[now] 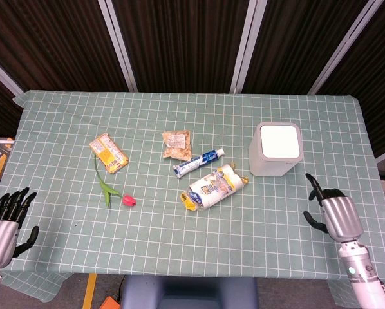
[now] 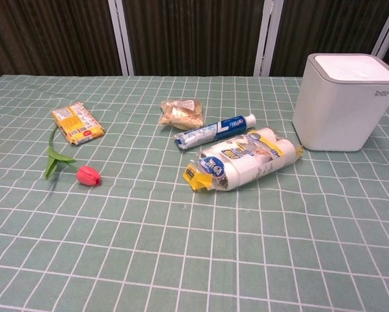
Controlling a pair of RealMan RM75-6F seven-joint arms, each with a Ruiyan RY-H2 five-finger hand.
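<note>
While the right hand (image 1: 334, 215), index finger and thumb out and the other fingers curled, and the left hand (image 1: 2, 219), fingers spread, both hover and hold nothing, the white bin (image 1: 277, 149) stands near the right hand, probably light, stiff and smooth, best held by its flat sides.

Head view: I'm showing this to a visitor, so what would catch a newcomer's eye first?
Probably the white bin, the biggest thing, at the right of the green checked table. Next the red tulip at the left, below a yellow packet, and the wrapped rolls in the middle beside a toothpaste tube. The left hand and right hand sit at the near corners, holding nothing.
</note>
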